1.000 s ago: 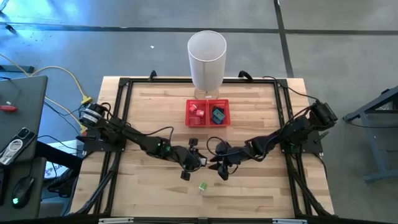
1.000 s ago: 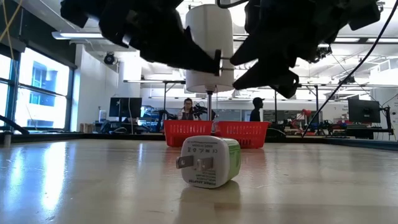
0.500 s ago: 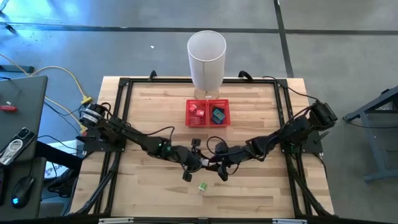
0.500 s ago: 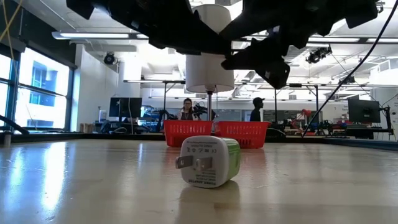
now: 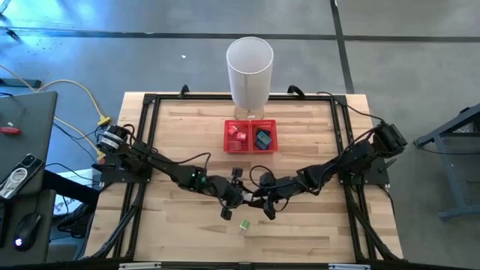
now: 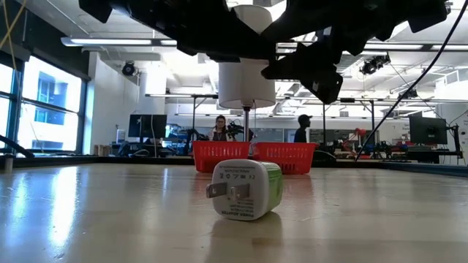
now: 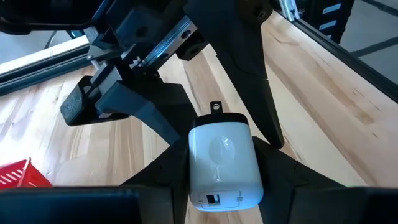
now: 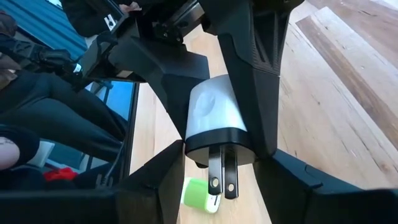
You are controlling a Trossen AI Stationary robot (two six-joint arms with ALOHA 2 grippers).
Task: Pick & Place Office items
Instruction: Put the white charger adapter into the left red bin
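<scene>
While both arms meet just in front of the red tray (image 5: 250, 136), the high view suggests a handover. In the left wrist view, the left fingers (image 7: 158, 186) pinch a white charger (image 7: 222, 163). In the right wrist view, the right fingers (image 8: 261, 93) bracket its pronged end, above the green-white charger (image 8: 200, 194) on the bench (image 5: 300, 232).
</scene>
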